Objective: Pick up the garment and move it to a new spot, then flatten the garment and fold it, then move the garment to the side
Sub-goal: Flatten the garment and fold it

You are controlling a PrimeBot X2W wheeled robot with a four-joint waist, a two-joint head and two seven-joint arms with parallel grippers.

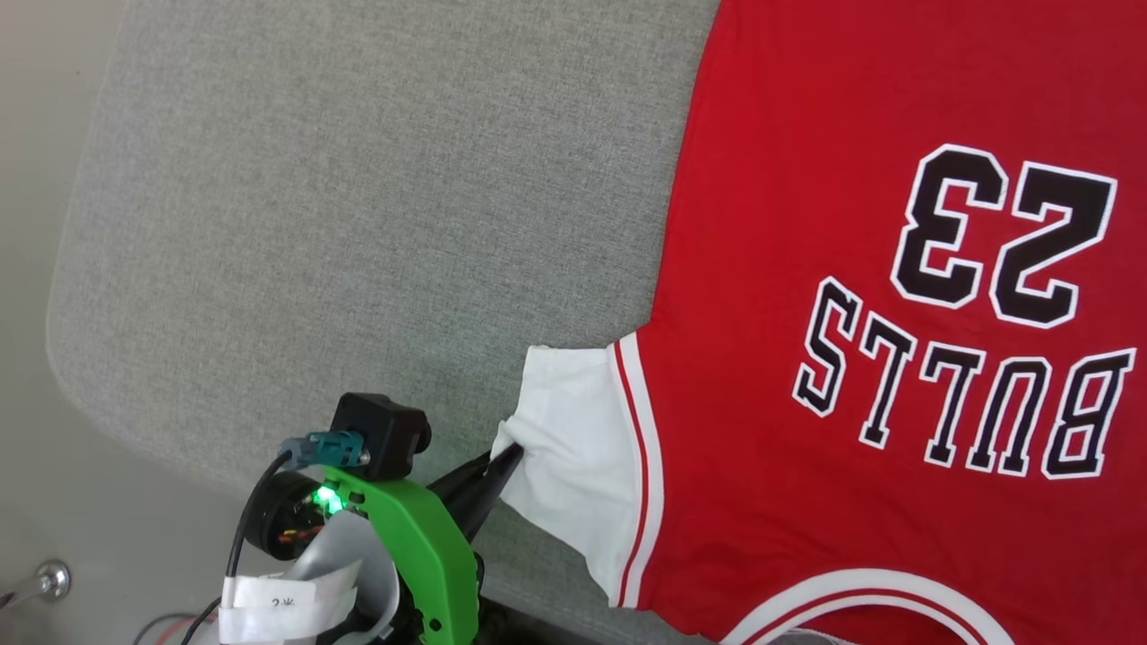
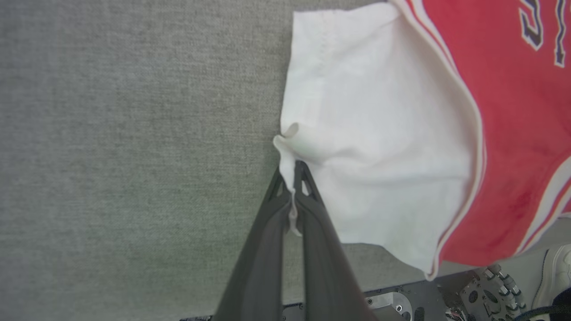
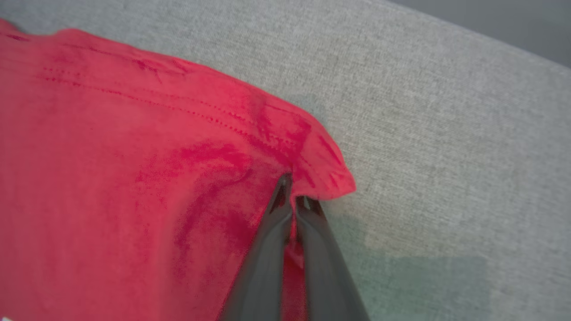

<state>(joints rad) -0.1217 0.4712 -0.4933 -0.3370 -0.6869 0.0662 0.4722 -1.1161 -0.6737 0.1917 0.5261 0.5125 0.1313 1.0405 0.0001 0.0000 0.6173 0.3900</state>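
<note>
The left gripper (image 1: 504, 459) pinches the white sleeve (image 1: 573, 430) at its tips; the right gripper (image 3: 292, 196) is clamped on the red hem corner (image 3: 321, 174); both grips probably serve to pull the Bulls jersey (image 1: 789, 224) flat.

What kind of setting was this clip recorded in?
Probably an indoor robot test or data-collection space: a grey fabric-covered tabletop with a rounded corner, a red Bulls 23 jersey spread on it, and a plain pale floor beside it.

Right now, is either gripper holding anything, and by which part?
Both hold the garment: the left gripper pinches the edge of its white sleeve, the right gripper pinches a corner of its red hem.
</note>
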